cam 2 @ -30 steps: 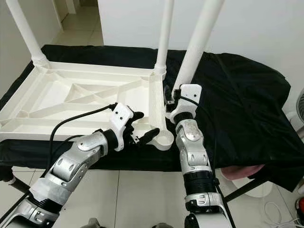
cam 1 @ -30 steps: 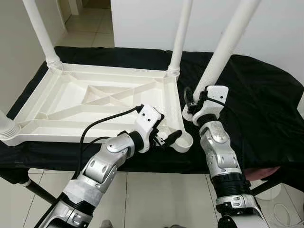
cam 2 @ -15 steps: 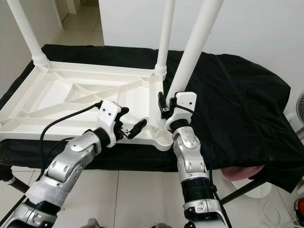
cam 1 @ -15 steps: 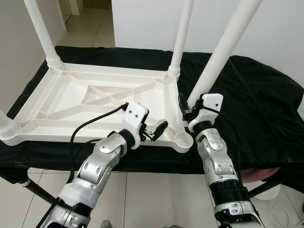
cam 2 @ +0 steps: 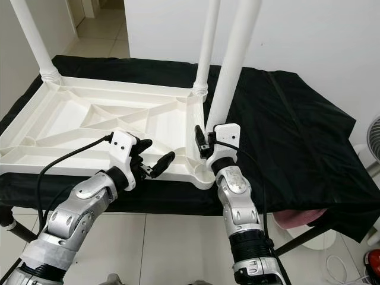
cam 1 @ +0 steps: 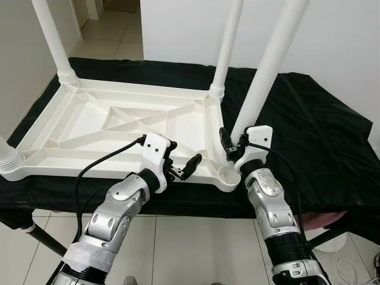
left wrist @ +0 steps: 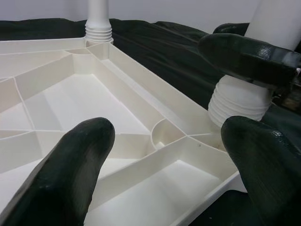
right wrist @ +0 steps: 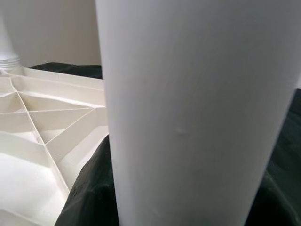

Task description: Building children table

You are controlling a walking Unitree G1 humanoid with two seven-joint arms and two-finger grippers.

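A white plastic children's table top (cam 1: 119,127) lies upside down on a black cloth (cam 1: 320,124) that covers a stand, filling the left and middle of the head views. Its ribbed underside faces up. Three white legs already stand upright in corner sockets: one at the upper left (cam 1: 52,41), one at the upper middle (cam 1: 227,44), and a stub at the far left edge (cam 1: 7,155).

The right gripper (cam 1: 233,144) pinches a fourth white leg (cam 1: 267,65) near its lower end, with its black fingers on either side of the tube. The leg slants up toward the upper right of the frame. Its ridged foot sits just beside the open round socket (cam 1: 227,176) at the table's near right corner. Compared with a second ago, this gripper and the leg's foot have come lower and further left, closer to the socket, and the leg stands less tilted.

The left gripper (cam 1: 181,168) hovers over the table's near rim, just left of that socket, with its fingers (left wrist: 75,160) spread wide and holding nothing. A second ago it reached right up to the socket; it has since drawn back toward the left.

Pale floor tiles (cam 1: 196,249) show below.
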